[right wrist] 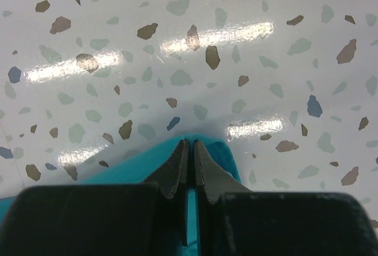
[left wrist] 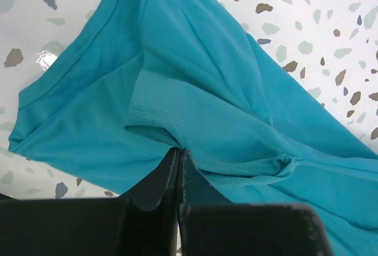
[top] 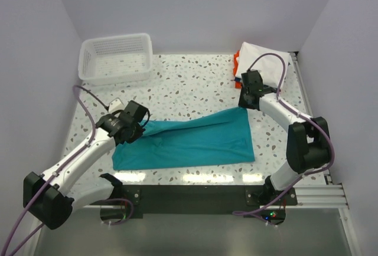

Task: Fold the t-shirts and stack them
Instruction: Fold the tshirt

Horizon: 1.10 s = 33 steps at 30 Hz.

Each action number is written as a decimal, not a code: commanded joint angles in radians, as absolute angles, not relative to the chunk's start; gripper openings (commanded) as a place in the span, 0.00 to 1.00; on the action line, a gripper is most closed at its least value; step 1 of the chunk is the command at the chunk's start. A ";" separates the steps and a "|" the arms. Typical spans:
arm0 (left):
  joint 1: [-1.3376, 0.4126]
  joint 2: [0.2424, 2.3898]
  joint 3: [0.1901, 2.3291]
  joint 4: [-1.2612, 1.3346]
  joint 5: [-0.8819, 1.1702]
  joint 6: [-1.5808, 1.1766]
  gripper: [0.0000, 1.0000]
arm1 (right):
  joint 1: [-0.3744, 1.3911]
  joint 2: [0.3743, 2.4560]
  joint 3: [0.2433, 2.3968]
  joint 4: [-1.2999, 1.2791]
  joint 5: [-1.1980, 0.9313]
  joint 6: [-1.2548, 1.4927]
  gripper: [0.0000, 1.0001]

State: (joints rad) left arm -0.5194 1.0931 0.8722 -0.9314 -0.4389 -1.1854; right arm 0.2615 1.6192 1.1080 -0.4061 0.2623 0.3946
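A: Teal t-shirt (top: 189,141), where do we put it?
B: On the bench (top: 195,85), spread left to right across the middle and close to the near edge. It's rumpled, not flat. The hem end is on the right, and the collar and sleeve end is on the left.

A: Left end effector (left wrist: 179,153)?
B: We see the fingers pressed together on a raised fold of the teal t-shirt beside the sleeve hem, so it's pinching cloth. The collar band lies just left of it on the bench.

A: Right end effector (right wrist: 190,145)?
B: Also pressed together, with the teal cloth caught at the tips. From the top view that's the shirt's far right corner, pulled up toward the far edge.

A: Other shirts?
B: There's a pile in the far right corner of the bench: a white t-shirt (top: 266,58) on top and an orange t-shirt (top: 235,66) poking out on its left. We can't tell what else is under them.

A: Anything else?
B: A white slatted basket (top: 115,58) in the far left corner, well apart from the teal shirt.
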 commanded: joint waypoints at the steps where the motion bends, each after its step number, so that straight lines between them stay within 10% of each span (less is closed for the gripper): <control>1: -0.541 1.040 0.873 -1.058 -0.511 -1.296 0.00 | 0.261 1.562 1.101 -0.413 0.247 0.371 0.00; 33: -0.713 0.940 0.743 -1.054 -0.316 -1.247 0.09 | 0.259 1.382 0.902 -0.434 0.288 0.380 0.06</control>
State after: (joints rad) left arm -0.7036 0.9668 0.7258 -1.0195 -0.3027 -1.2446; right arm 0.2615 1.4178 0.9211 -0.4339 0.2455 0.3813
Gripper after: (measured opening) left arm 0.047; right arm 0.055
